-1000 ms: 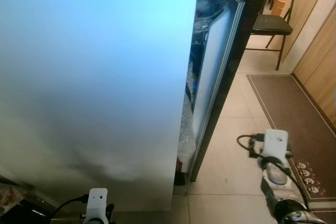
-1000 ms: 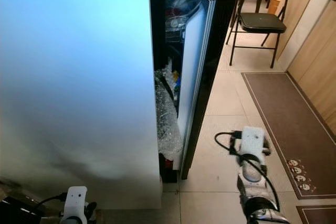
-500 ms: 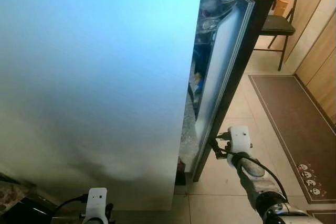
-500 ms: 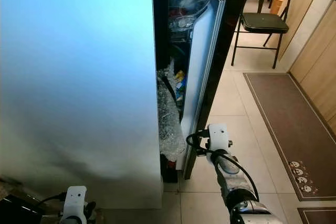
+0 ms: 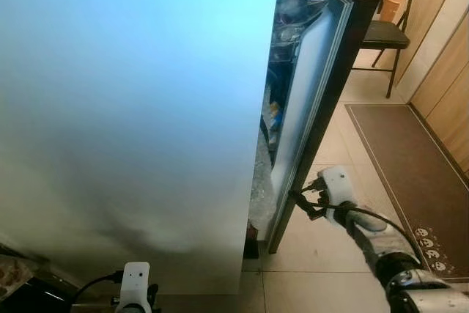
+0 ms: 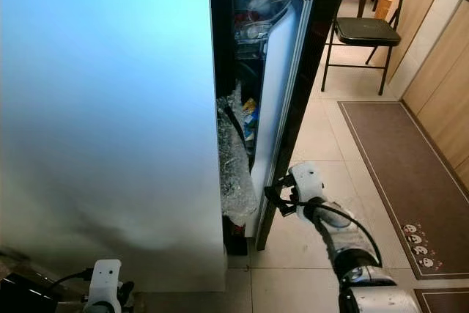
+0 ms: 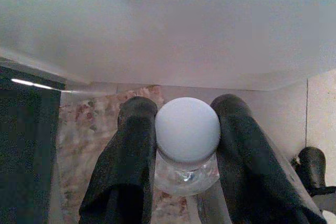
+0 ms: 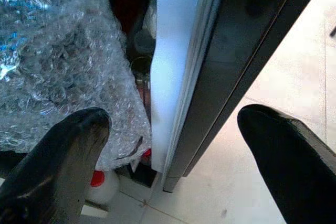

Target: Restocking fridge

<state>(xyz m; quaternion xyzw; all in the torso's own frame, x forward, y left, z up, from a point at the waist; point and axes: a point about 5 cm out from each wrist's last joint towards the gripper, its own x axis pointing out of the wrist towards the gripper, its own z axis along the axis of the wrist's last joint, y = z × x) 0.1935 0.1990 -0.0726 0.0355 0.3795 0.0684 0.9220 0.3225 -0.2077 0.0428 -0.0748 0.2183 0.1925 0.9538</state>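
the right gripper (image 8: 173, 145) has its fingers spread on either side of the fridge door's (image 6: 282, 86) lower edge, bare floor (image 6: 308, 137) beside. low down, the left gripper (image 7: 181, 145) pinches a clear white-capped bottle (image 7: 187, 129).

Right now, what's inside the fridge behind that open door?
Behind the fridge door: clear containers up top, crumpled plastic wrap lower down. Deeper shelves are hidden.

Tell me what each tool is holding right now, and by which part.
Left tool grips a clear bottle at its neck, under the white cap. Right tool holds nothing, open astride the fridge door edge.
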